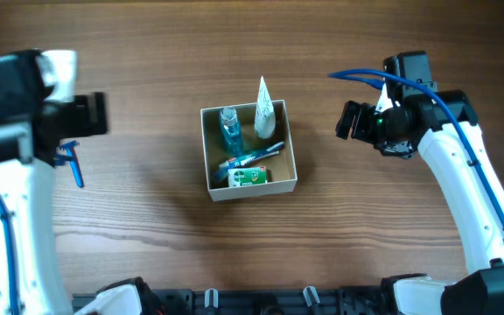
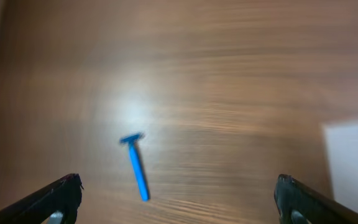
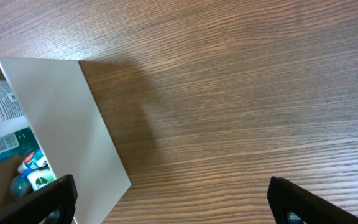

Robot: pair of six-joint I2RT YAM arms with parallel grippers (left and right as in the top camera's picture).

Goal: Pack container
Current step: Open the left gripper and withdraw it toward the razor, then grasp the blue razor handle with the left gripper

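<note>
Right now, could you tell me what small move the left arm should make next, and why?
Probably lower the left hand onto the razor and close on it. The razor lies loose outside the box, and in the wrist view it sits between the hand's open fingers, slightly left of centre, with nothing in the way.

A blue razor [image 2: 135,165] lies flat on the wooden desk [image 2: 216,56], head toward the far side. The left hand [image 2: 179,200] hangs over it, dark fingers [image 2: 59,198] spread wide. A white container [image 2: 355,158] wall shows at the right edge, blurred.
</note>
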